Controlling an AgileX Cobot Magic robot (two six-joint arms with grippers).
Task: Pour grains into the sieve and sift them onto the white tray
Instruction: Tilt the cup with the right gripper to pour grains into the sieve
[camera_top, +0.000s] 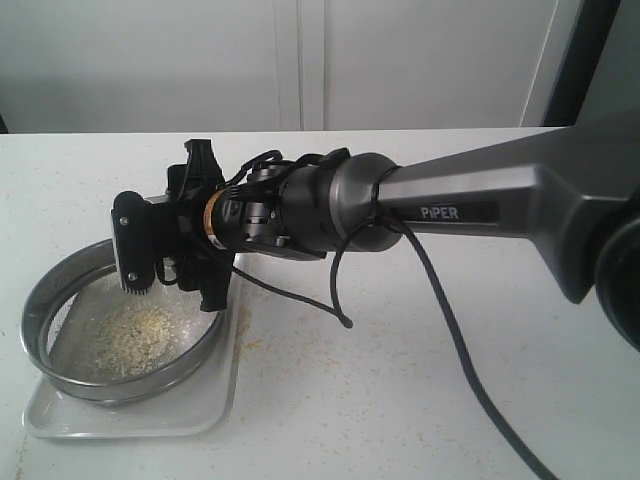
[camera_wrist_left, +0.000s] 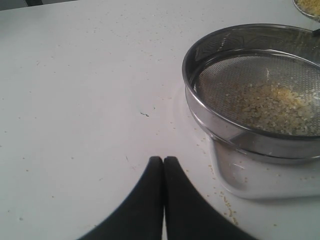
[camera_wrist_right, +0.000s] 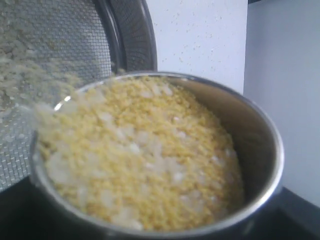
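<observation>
Right gripper (camera_top: 140, 255) is clamped around a small steel cup (camera_wrist_right: 260, 155), its arm stretching in from the right to the left side of the table (camera_top: 420, 400), cup tipped over the sieve (camera_top: 45, 310). The cup's packed with the grains (camera_wrist_right: 145, 150), mostly yellow with paler bits, and some are spilling off its lip onto the mesh; there's a pale heap in the middle of the sieve too. The sieve rests on the white tray (camera_top: 130, 422) at the near left. Left gripper (camera_wrist_left: 163, 167) is clenched on nothing, fingers pressed together, hovering over bare table near the sieve; a few stray grains lie scattered round the tray.
</observation>
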